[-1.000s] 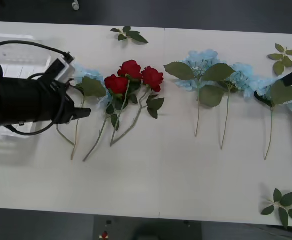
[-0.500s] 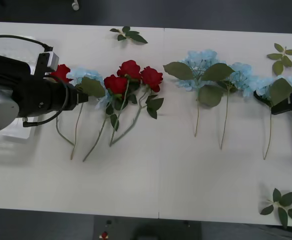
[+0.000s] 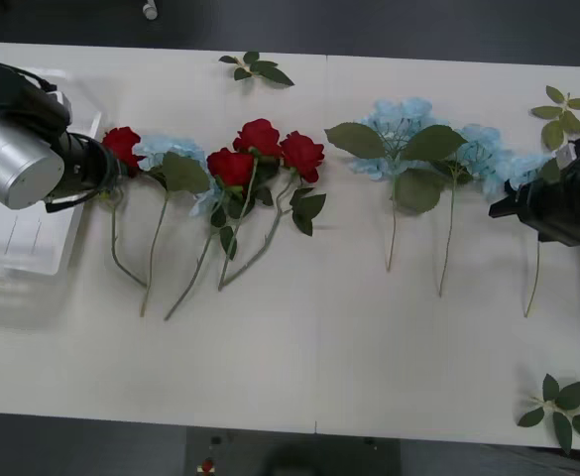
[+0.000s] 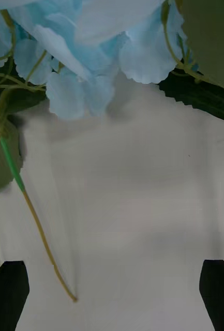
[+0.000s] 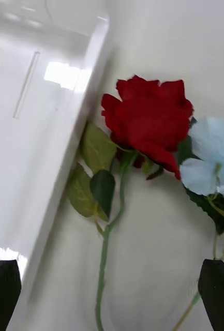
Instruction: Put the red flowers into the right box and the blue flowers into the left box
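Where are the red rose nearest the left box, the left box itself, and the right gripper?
red rose point(image 5: 148, 121): left wrist view, middle of the bloom.
left box point(image 3: 17, 260): front view, bare floor near its front rim.
right gripper point(image 4: 112, 295): right wrist view, midway between its two open black fingertips.

Pale blue flowers point(image 4: 86, 57) crowd the farther part of the right wrist view, their thin petals spreading over a white table point(image 4: 132, 207). A dark green leaf point(image 4: 199, 95) lies beside the petals at one side, and another leaf point(image 4: 0, 165) sits at the opposite edge. A slender stem point(image 4: 36, 222), green then tan, runs across the tabletop toward the right gripper point(image 4: 112, 295), whose black fingertips point(image 4: 8, 295) stand wide apart at the frame's corners, holding nothing.
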`<action>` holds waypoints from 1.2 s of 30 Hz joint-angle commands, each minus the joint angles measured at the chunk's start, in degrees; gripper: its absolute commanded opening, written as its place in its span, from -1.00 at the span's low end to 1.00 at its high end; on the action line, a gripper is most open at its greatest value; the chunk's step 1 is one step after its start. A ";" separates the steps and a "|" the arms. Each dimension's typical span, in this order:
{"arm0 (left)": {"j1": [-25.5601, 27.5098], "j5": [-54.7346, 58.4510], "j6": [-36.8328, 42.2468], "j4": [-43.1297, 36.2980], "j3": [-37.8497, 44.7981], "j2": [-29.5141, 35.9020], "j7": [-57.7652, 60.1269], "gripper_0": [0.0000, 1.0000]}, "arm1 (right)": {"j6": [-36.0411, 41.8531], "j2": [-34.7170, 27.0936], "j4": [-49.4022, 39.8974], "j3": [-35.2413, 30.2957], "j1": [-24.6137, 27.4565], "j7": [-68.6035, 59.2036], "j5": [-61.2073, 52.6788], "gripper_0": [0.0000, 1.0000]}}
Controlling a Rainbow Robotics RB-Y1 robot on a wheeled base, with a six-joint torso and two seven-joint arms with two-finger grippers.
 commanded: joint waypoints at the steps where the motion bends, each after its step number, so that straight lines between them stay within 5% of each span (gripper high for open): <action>1: -1.18 -0.83 -4.80 3.05 -0.18 2.15 -2.21 1.00 | -2.81 0.06 2.35 3.14 -1.06 -0.41 0.89 0.93; 7: -2.06 -1.10 -14.38 10.09 -6.25 1.18 -3.00 1.00 | -3.78 3.66 7.01 4.37 -1.24 -0.06 1.42 0.93; 16: -7.42 -1.01 -16.05 18.26 -14.24 -3.12 -3.27 1.00 | -5.18 7.70 12.20 4.37 -1.24 0.30 2.56 0.93; 36: -11.64 4.44 -16.05 17.73 -16.00 -2.33 -9.16 1.00 | -3.16 7.79 14.13 4.89 -3.00 1.53 3.88 0.93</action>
